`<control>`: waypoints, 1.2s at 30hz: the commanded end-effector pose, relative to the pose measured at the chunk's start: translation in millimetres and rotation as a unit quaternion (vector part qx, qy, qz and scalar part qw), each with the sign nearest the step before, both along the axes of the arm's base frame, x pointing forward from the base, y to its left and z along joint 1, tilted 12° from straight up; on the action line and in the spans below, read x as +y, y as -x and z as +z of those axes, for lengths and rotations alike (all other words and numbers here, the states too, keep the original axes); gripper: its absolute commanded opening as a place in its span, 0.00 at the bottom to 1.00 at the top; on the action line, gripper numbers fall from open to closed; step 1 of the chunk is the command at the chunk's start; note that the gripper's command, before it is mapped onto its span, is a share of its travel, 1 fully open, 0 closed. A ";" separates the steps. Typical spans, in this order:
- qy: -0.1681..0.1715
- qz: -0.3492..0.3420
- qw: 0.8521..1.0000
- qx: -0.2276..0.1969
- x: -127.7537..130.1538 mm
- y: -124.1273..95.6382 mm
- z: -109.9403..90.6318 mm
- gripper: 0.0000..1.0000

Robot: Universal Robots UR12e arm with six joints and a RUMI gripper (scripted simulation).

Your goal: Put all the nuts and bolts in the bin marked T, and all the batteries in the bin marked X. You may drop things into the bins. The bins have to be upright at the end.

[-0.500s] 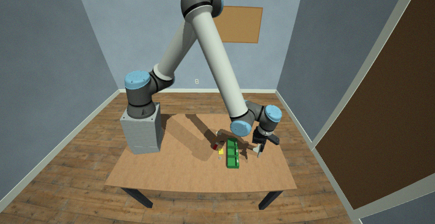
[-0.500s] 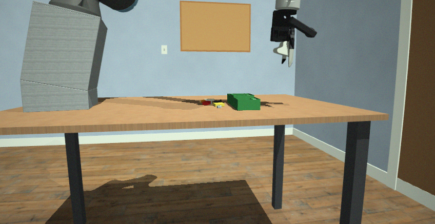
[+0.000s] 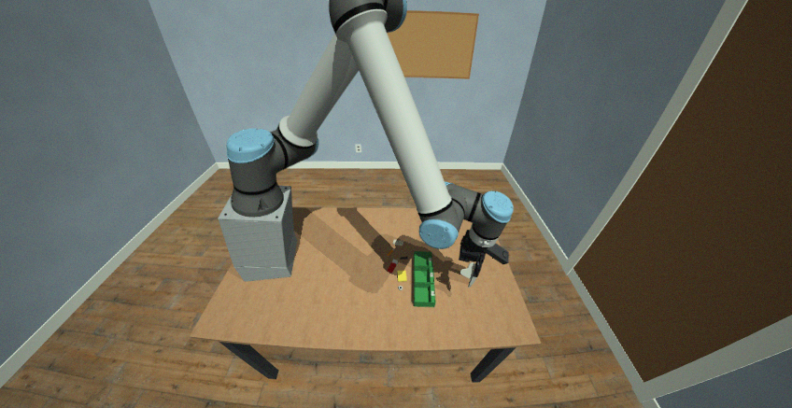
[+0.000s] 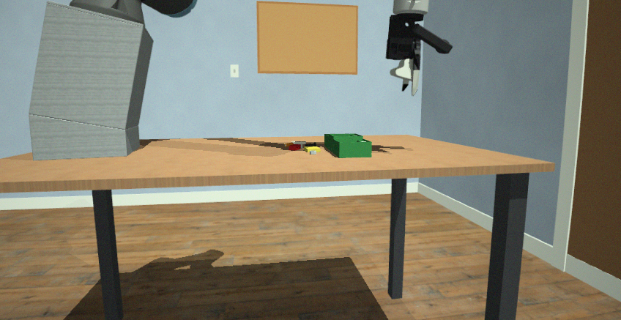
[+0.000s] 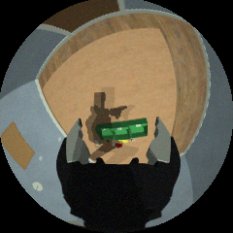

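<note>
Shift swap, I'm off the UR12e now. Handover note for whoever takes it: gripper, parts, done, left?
Gripper: fully open, holding nothing, hanging high above the table, off to the far side of the green bin block from the parts.
Parts: small loose items lie in a cluster on the table beside the bin block, among them a red piece, a yellow piece and a tiny dark one. Too small to tell batteries from nuts and bolts.
Bins: upright. T and X marks not readable.
Done: nothing visible inside the bins.
Left: apparently the whole sort.
</note>
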State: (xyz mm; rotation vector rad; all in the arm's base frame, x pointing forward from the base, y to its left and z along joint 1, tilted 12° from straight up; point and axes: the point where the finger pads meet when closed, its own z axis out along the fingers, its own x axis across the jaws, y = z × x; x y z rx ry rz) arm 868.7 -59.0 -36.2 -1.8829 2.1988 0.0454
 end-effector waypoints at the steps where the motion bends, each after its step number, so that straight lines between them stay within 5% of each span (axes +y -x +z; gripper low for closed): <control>1: 0.000 0.000 1.000 -0.001 -0.2 -0.6 1.0 1.00; 2: 0.000 0.000 1.000 -0.001 -0.2 -0.6 1.0 1.00; 3: 0.000 0.000 1.000 -0.001 -0.7 1.1 9.2 0.04; 9: 0.000 0.000 1.000 -0.001 -3.5 10.5 55.8 0.04; 14: 0.000 0.000 1.000 -0.001 -3.5 10.5 55.8 0.04; 36: 0.037 0.052 0.998 -0.015 47.3 105.5 32.4 0.04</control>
